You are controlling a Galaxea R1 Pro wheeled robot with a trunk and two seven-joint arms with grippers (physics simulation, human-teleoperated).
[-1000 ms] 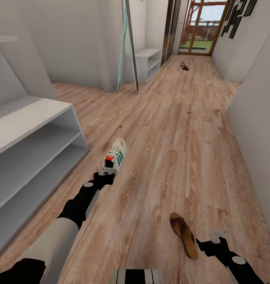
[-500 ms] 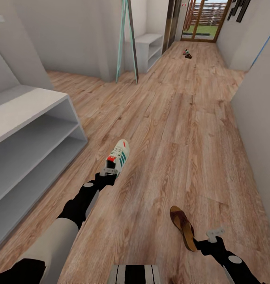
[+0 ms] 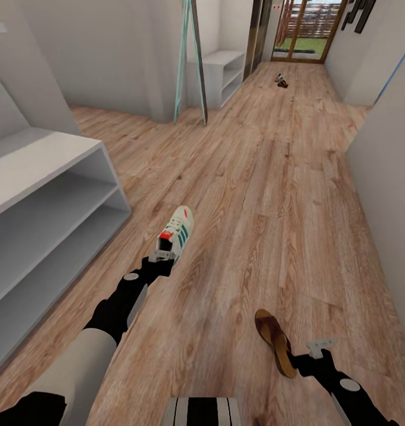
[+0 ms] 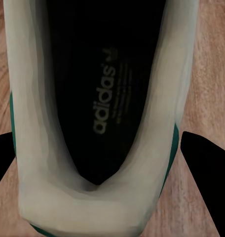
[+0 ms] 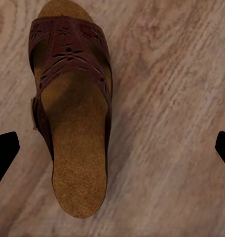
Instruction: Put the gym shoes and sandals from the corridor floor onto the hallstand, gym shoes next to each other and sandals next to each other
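- A white gym shoe (image 3: 176, 234) with green stripes and a red-orange patch is held in the left gripper over the corridor floor (image 3: 273, 195), its long axis running away from the robot, toe pointing up the corridor and a little right, heel toward the left gripper (image 3: 160, 257).
- In the left wrist view, the sneaker's heel and dark insole (image 4: 100, 98) sit between the two dark fingertips, jaws spread on either side of it, holding it.
- A brown sandal (image 3: 275, 341) lies on the planks near the robot, just beside the right gripper (image 3: 321, 349), lengthwise roughly along the corridor.
- The right wrist view looks straight down on the sandal (image 5: 73, 106); its perforated strap crosses one end and its bare tan heel lies at the other, with the jaws wide apart and holding nothing.
- The pale hallstand (image 3: 45, 201) stands at the left, with two open tiers.
- Far down the corridor, a small dark object (image 3: 280, 80), possibly more footwear, lies on the floor.
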